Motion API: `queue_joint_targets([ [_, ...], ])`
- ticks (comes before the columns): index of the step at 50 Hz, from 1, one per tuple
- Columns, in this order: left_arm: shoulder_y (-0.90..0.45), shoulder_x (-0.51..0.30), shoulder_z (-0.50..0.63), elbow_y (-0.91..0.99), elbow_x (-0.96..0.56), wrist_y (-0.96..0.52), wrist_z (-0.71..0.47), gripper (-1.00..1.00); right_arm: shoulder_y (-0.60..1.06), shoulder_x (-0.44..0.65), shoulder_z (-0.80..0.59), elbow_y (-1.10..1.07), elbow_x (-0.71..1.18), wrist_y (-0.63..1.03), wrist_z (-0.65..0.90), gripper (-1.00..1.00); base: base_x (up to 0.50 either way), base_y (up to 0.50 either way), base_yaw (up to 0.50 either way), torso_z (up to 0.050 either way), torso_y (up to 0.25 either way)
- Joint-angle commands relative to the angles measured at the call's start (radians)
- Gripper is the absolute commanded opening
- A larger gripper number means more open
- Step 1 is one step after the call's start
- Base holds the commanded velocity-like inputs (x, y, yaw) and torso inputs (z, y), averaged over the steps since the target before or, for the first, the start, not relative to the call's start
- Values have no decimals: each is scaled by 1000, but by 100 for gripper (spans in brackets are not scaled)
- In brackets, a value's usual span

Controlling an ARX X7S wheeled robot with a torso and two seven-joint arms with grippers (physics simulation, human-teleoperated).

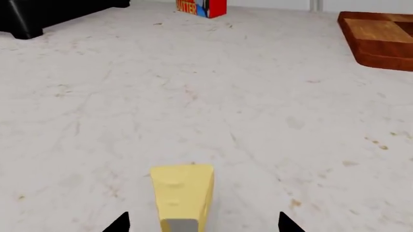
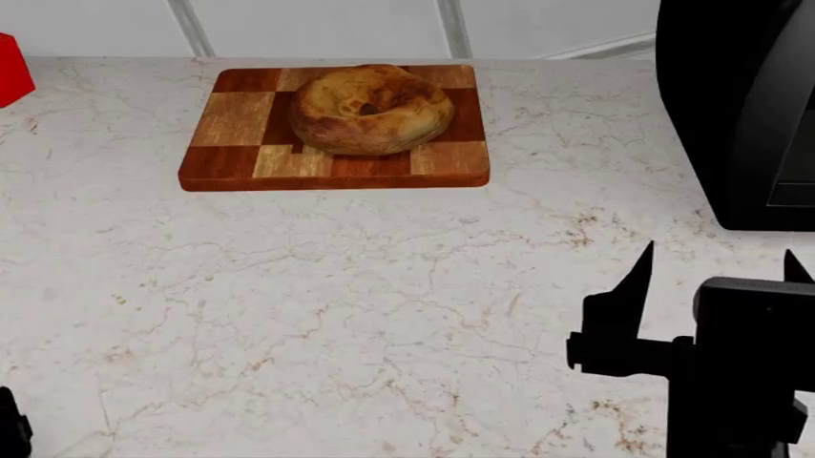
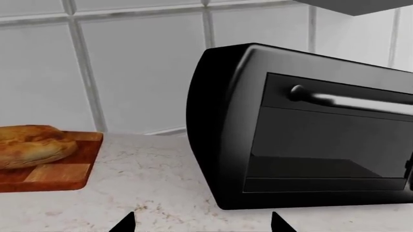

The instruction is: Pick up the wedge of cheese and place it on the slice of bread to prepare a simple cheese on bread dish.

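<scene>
Left gripper [image 1: 201,223] fingers spread wide, cheese wedge [image 1: 181,197] between tips, untouched; right gripper [image 2: 713,277] open, empty

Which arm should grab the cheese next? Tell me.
Left. The cheese lies on the counter between the left gripper's open fingertips. The right gripper is open, facing the black oven, with no cheese in its view.

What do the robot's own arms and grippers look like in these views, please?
The right gripper is matte black, with a boxy body and two thin fingers tapering to sharp points. No cables, markings or colour accents are visible on it. In both wrist views only black triangular fingertips show. Of the left arm, the head view catches just a black sliver at the bottom corner.
</scene>
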Motion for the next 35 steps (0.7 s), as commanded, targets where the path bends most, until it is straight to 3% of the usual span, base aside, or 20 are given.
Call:
queue_joint_targets([
  [1,23,4,12,-98,56,21,-5,-100,-2,3,-6,-8,1,7,4,100,0,0,0,0,0],
  [20,48,-5,-2,3,26,-23,-22,-100,-7,7,3,-15,11,8,9,100,2,1,0,0,0],
  [35,-74,-32,-53,286,-138,-290,-94,-100,0,6,-2,-2,15,-1,9,100,0,0,0,0,0],
])
